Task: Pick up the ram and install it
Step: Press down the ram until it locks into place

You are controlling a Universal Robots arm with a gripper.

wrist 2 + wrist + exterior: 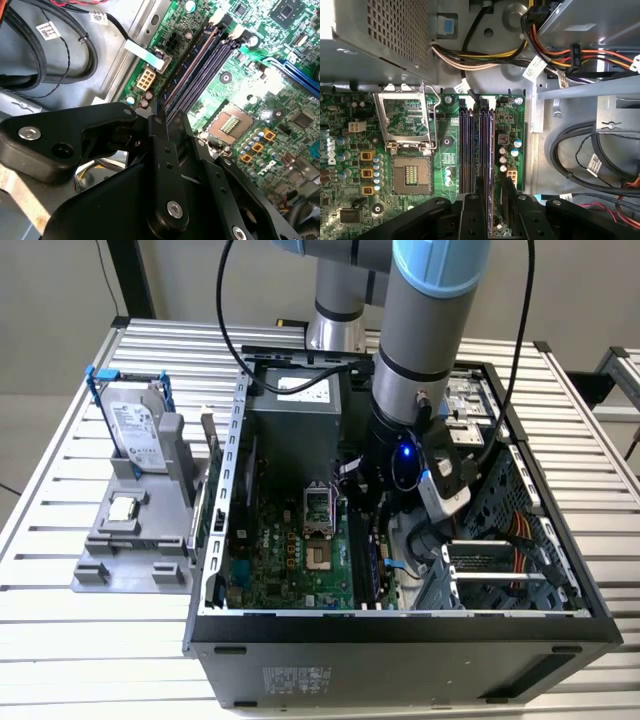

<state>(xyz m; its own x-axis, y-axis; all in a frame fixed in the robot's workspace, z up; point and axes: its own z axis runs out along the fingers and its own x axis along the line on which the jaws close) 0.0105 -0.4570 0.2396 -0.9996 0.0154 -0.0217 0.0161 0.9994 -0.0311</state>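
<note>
Exterior view: I see the grey-and-light-blue robot arm (425,330) reaching down into the open black desktop PC case (400,625), which lies on its side on a slatted aluminium table (60,640). The wrist sits over the green motherboard (290,555), near the memory slots on the exterior view's right of the open silver CPU socket (315,510). On the exterior view's left, outside the case, a grey plastic parts holder (130,550) carries a silver box-shaped hard drive with blue rails (135,425), upright, and a small square silver processor chip (124,507) lying flat.

Second wrist view: the black gripper (167,117) is low over the motherboard, w/ black linkage bars in the foreground. A thin, dark bluish ram stick (187,75) runs along the long dark slots (210,62), edge-up, one end between the fingertips. I cannot tell if it is fully seated.

First wrist view: fingers (471,220) stand either side of the ram stick (486,150), which lies along one of the parallel slots beside the CPU socket (410,145). Pincer reads as slightly open around the stick, with a gap between pads and stick. Bundled coloured cables (570,55) and the perforated grey PSU housing (395,35) lie beyond the board.
</note>
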